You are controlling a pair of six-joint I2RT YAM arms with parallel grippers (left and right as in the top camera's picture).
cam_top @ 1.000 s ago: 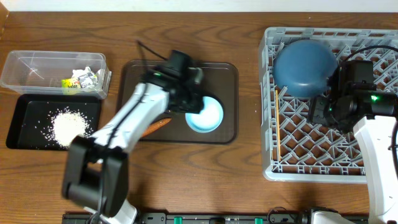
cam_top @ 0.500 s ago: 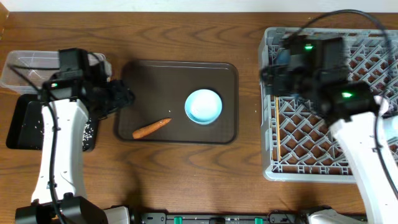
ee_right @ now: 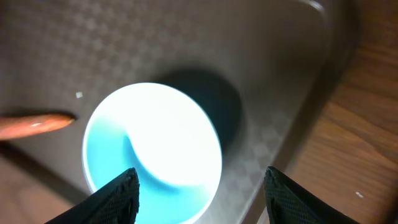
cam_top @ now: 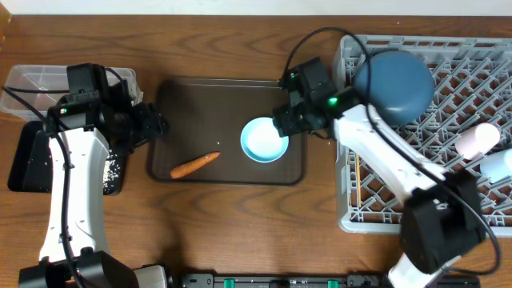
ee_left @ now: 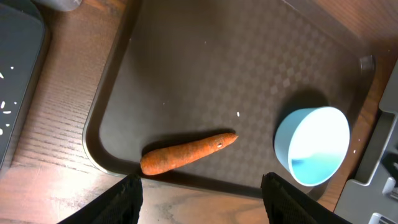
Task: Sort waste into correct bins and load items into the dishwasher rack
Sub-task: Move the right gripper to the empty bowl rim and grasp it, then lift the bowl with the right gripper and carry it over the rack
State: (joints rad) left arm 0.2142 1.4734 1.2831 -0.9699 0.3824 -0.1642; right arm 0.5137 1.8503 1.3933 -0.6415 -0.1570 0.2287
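My right gripper [cam_top: 285,126] has swung off the rack [cam_top: 480,80] to hover over the small bowl [cam_top: 264,142]; my left gripper [cam_top: 154,124] has withdrawn to the left edge of the brown tray [cam_top: 232,83], jaws wider.

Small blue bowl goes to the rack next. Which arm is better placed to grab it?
Right. The right fingers stand open directly above the bowl, close to the rack. The left fingers hover at the left edge of the tray, nearer the carrot.
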